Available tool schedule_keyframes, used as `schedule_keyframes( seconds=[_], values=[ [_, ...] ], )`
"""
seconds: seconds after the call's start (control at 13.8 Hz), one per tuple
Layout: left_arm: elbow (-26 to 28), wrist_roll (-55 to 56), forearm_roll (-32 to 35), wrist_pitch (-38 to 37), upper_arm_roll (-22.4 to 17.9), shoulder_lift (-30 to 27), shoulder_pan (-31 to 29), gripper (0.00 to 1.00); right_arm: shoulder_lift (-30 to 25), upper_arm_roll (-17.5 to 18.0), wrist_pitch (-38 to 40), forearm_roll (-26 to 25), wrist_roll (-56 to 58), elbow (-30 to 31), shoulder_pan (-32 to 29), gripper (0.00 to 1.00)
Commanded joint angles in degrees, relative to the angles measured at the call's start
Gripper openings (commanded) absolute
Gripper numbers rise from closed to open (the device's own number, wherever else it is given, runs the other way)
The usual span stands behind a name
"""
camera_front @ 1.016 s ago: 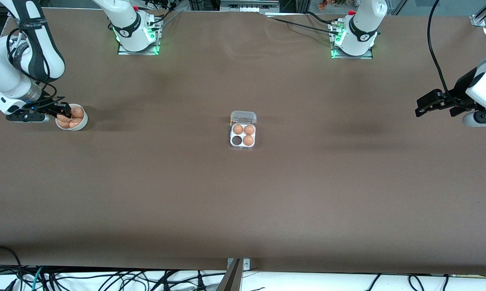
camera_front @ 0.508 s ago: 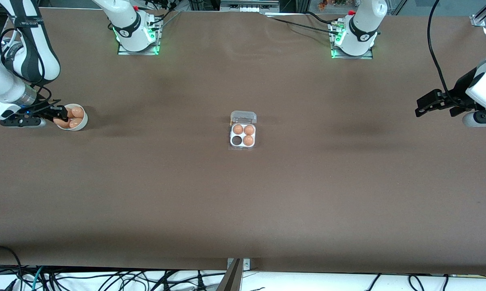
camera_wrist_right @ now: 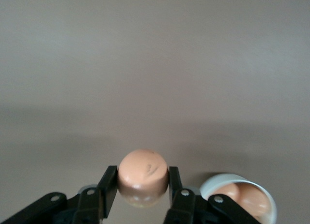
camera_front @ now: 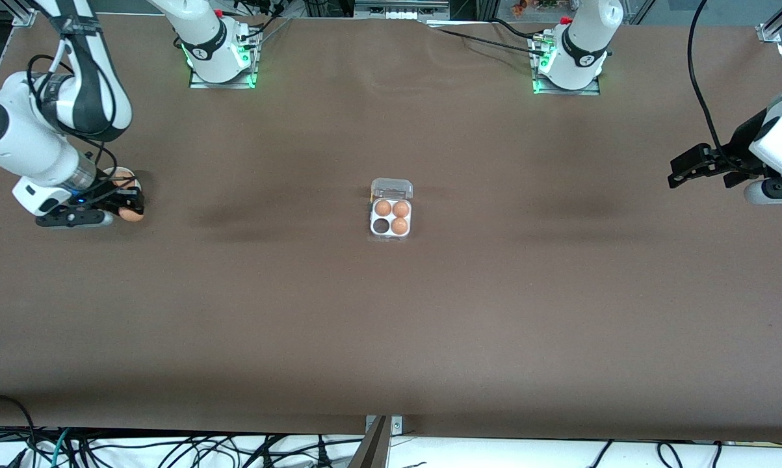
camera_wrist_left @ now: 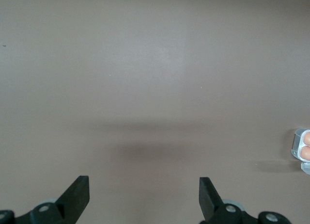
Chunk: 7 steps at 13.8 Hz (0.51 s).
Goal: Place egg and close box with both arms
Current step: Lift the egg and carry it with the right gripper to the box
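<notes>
A tan-orange egg (camera_wrist_right: 143,177) sits clamped between the fingers of my right gripper (camera_front: 130,209), which is shut on it; in the front view the egg (camera_front: 131,213) hangs just beside the round white bowl (camera_front: 119,173) at the right arm's end of the table. The box (camera_front: 391,211) stands at the table's middle with its clear lid open; three eggs fill its cells and one cell is dark and empty. My left gripper (camera_front: 680,170) waits open in the air over the left arm's end of the table, nothing between its fingers (camera_wrist_left: 77,191).
The bowl (camera_wrist_right: 240,196) holds more eggs, seen in the right wrist view. In the left wrist view a corner of the box (camera_wrist_left: 302,145) shows at the frame's edge. Bare brown table lies between the bowl and the box. Cables hang past the table's near edge.
My right gripper has lifted out of the bowl with an egg in it and shifted toward the front camera and slightly toward the box. The left arm has not moved.
</notes>
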State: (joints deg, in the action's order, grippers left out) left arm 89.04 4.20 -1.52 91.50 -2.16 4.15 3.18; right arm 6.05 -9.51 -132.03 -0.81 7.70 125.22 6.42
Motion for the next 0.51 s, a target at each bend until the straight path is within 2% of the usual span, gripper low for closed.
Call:
schedule_keyframes(
  seconds=[0.0,0.22,0.44],
  values=[
    [-1.68,0.28,-0.50,-1.33,0.05,0.59,-0.10,1.00,0.89,6.24,3.18,0.02,-5.75,-4.36,-0.26,0.21],
    [-1.68,0.20,-0.50,-1.33,0.05,0.59,-0.10,1.00,4.04,12.66,3.27,0.11,-12.95,-8.22,0.35,0.21],
    [-1.68,0.20,-0.50,-1.33,0.05,0.68,-0.10,1.00,8.44,14.08,3.36,0.20,-21.83,-13.24,6.04,0.20]
  ],
)
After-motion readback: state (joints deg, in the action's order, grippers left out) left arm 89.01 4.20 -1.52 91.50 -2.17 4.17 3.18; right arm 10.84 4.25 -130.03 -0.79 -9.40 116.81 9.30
